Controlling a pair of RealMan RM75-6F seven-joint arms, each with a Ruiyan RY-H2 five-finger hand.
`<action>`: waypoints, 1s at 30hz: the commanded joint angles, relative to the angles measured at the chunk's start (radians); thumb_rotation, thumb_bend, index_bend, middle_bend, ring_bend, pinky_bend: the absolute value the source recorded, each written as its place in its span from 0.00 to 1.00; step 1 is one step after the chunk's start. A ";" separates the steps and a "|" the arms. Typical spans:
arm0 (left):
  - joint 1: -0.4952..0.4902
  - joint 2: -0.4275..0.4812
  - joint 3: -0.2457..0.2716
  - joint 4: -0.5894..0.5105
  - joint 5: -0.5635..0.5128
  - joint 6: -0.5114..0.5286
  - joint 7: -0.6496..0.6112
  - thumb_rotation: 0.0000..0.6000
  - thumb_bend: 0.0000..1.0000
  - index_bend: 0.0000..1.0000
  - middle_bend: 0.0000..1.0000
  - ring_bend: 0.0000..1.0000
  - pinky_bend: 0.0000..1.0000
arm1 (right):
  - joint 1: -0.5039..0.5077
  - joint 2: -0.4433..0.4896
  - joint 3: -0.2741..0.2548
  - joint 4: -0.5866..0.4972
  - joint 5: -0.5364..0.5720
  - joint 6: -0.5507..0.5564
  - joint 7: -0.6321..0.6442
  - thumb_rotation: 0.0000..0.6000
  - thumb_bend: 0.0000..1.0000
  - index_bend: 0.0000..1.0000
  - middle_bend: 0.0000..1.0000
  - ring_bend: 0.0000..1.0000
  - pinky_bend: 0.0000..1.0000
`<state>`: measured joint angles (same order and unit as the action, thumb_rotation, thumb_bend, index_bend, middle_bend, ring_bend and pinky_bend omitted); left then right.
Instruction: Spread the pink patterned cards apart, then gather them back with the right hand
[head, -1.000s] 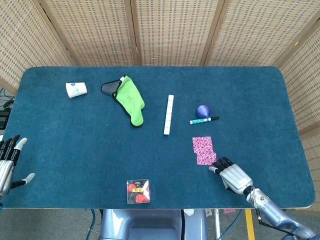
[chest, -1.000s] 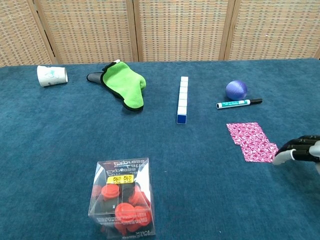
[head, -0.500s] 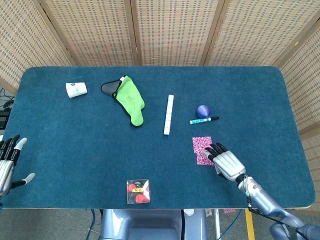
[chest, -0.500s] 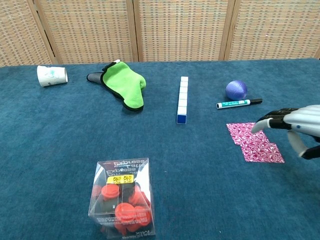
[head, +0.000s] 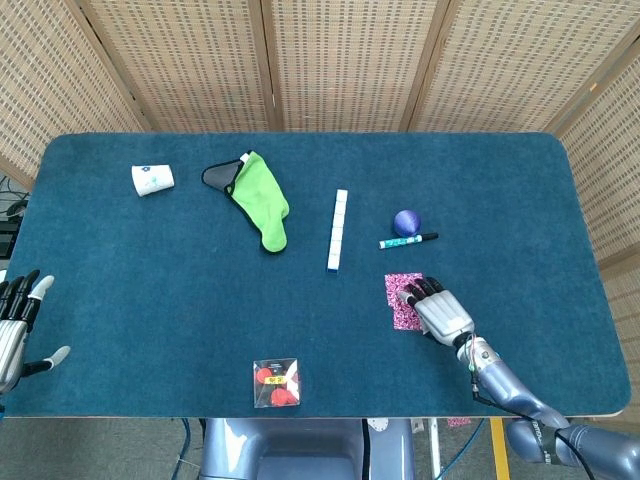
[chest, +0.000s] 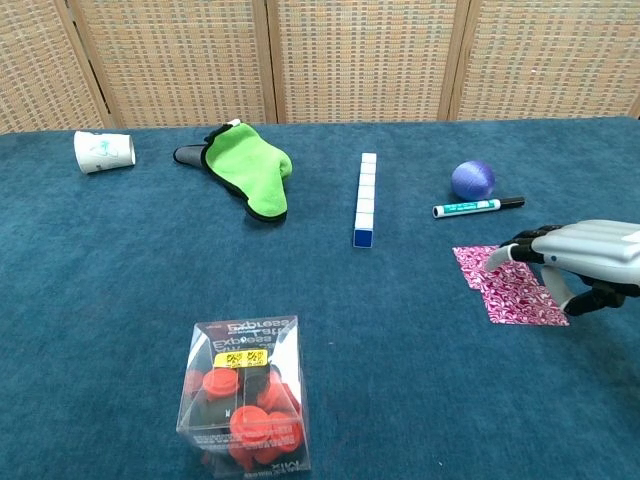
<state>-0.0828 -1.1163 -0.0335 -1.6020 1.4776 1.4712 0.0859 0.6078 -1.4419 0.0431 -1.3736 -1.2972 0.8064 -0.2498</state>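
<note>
The pink patterned cards (head: 403, 299) (chest: 505, 288) lie on the blue table, right of centre, overlapping and slightly fanned. My right hand (head: 437, 309) (chest: 580, 255) is flat, palm down, over their right part, fingers stretched toward the far-left corner of the cards. It holds nothing, and whether the fingertips touch the cards I cannot tell. My left hand (head: 17, 328) rests open at the table's left front edge, far from the cards; only the head view shows it.
A teal marker (head: 407, 240) (chest: 477, 207) and a purple ball (head: 406, 222) (chest: 472, 179) lie just beyond the cards. A white block row (head: 338, 230), a green cloth (head: 258, 197), a paper cup (head: 152, 180) and a clear box of red pieces (chest: 244, 394) sit further left.
My right hand has moved from the near right of the cards forward and left, and now covers their right part. The cards and the left hand have not visibly moved.
</note>
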 joint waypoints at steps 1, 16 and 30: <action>0.000 0.000 0.000 0.000 0.000 0.000 0.000 1.00 0.00 0.00 0.00 0.00 0.00 | -0.003 0.004 -0.006 0.011 0.012 -0.004 -0.009 1.00 1.00 0.14 0.12 0.01 0.06; 0.001 -0.003 -0.002 -0.002 -0.003 0.003 0.011 1.00 0.00 0.00 0.00 0.00 0.00 | -0.041 0.074 -0.074 0.033 -0.033 0.010 0.021 1.00 1.00 0.14 0.13 0.01 0.06; 0.001 -0.004 -0.002 -0.005 -0.005 0.003 0.015 1.00 0.00 0.00 0.00 0.00 0.00 | -0.072 0.135 -0.098 0.100 -0.067 0.023 0.095 1.00 1.00 0.14 0.14 0.01 0.06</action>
<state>-0.0815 -1.1200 -0.0358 -1.6070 1.4726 1.4746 0.1011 0.5368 -1.3085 -0.0553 -1.2753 -1.3644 0.8300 -0.1562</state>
